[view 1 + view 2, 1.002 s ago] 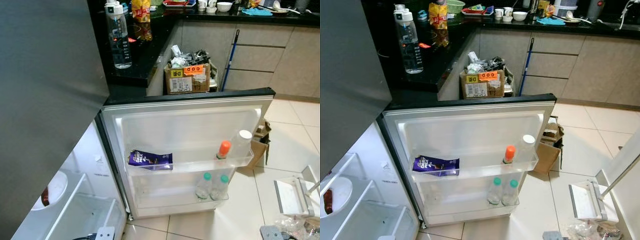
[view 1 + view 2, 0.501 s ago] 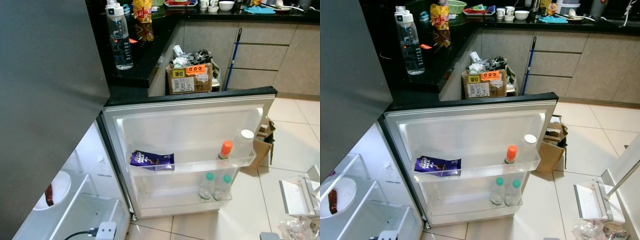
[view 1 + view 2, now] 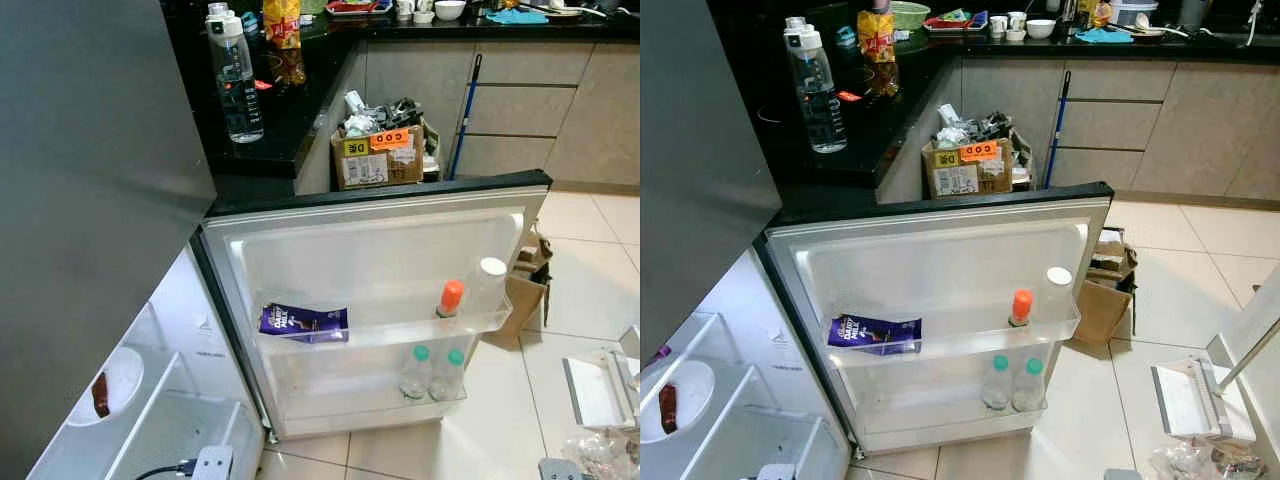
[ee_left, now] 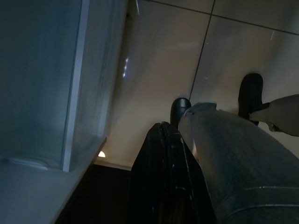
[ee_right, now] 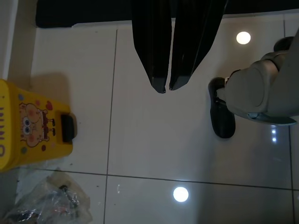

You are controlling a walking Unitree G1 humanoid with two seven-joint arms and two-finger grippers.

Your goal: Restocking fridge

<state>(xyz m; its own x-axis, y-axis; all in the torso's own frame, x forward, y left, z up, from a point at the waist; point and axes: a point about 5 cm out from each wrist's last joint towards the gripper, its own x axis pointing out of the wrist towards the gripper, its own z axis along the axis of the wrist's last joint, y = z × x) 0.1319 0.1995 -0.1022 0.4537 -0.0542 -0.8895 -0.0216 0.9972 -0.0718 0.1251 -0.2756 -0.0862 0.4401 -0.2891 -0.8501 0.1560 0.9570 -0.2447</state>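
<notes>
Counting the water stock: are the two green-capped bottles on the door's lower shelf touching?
Touching. In the right eye view the green-capped bottles stand side by side, bodies pressed together with no gap.

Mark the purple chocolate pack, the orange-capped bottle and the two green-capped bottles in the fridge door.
purple chocolate pack (image 3: 302, 322), left eye view, middle of its face.
orange-capped bottle (image 3: 451, 295), left eye view, its cap.
green-capped bottles (image 3: 1012, 383), right eye view, between their shoulders.

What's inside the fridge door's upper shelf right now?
The upper door shelf holds a purple chocolate bar, an orange-capped bottle and a white-capped bottle; their bases blur behind the frosted rail.
</notes>
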